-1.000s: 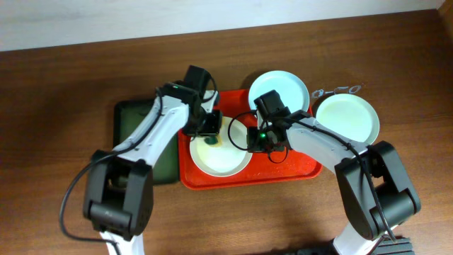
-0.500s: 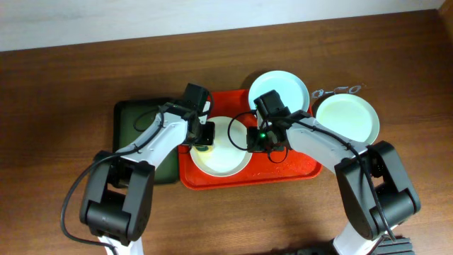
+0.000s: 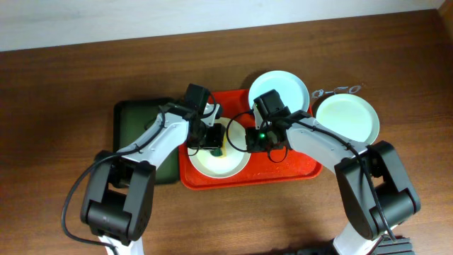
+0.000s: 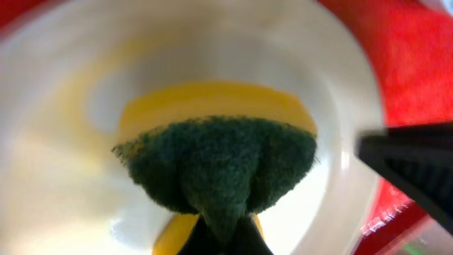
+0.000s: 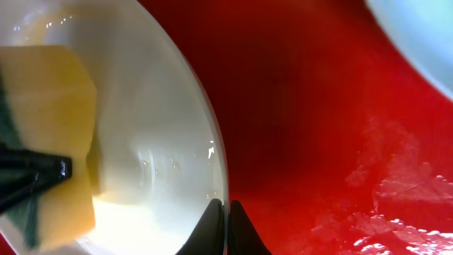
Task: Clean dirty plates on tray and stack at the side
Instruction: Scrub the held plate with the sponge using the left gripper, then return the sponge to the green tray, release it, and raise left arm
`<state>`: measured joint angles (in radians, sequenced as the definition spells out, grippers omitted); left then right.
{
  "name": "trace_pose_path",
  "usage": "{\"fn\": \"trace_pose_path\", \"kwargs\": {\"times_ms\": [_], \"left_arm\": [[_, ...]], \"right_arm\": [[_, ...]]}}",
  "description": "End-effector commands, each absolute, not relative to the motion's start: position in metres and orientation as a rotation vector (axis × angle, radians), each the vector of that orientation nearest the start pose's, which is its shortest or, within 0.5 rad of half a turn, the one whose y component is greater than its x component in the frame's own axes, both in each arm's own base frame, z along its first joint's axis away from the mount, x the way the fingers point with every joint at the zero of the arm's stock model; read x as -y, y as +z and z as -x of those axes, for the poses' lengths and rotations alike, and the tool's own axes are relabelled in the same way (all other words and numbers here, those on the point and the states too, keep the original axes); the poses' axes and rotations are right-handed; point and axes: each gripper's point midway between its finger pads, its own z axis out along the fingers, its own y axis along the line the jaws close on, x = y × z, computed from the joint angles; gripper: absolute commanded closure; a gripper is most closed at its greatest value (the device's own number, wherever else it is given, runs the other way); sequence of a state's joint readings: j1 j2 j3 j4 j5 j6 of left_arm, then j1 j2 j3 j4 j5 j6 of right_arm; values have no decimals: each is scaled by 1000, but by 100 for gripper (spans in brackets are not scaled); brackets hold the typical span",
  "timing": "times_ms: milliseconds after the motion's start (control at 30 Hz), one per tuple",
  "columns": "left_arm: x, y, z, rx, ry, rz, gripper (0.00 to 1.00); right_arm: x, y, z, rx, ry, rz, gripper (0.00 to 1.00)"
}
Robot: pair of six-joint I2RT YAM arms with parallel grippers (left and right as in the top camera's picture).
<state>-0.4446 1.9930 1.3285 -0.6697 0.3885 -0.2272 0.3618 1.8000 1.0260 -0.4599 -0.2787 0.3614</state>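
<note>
A white plate [image 3: 225, 157] lies on the red tray [image 3: 290, 168]. My left gripper [image 3: 212, 141] is shut on a yellow and green sponge [image 4: 216, 159] and presses it onto that plate [image 4: 64, 177]. My right gripper [image 5: 225, 212] is shut on the plate's right rim [image 5: 212, 142], seen in the overhead view [image 3: 249, 140] too. The sponge also shows at the left of the right wrist view [image 5: 49, 134]. A second plate [image 3: 279, 88] rests on the tray's back edge. A third plate [image 3: 347, 117] lies on the table to the right of the tray.
A dark green tray [image 3: 134, 127] lies left of the red tray, under my left arm. A small metal object [image 3: 338, 90] lies behind the right-hand plate. The wall edge runs along the back of the wooden table [image 3: 56, 106].
My left gripper has swept the sponge over the plate, first toward the left rim, then back to the right toward the centre. My right gripper has kept its hold on the rim.
</note>
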Motion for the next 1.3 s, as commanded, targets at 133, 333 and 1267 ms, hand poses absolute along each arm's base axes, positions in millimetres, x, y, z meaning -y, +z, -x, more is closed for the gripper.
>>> {"fn": "trace_pose_path", "kwargs": {"times_ms": [133,333,1267], "left_arm": [[129,100,-401,-2909,-168,-127,100],[52,57,-376,-3037,65,70,100],[173,80,-359,-3021,-58,-315,100]], "right_arm": [[-183,14,-330,-2883,589,108,96],[-183,14,-330,-2882,589,108,96],[-190,18,-332,-2863,649,121,96]]}}
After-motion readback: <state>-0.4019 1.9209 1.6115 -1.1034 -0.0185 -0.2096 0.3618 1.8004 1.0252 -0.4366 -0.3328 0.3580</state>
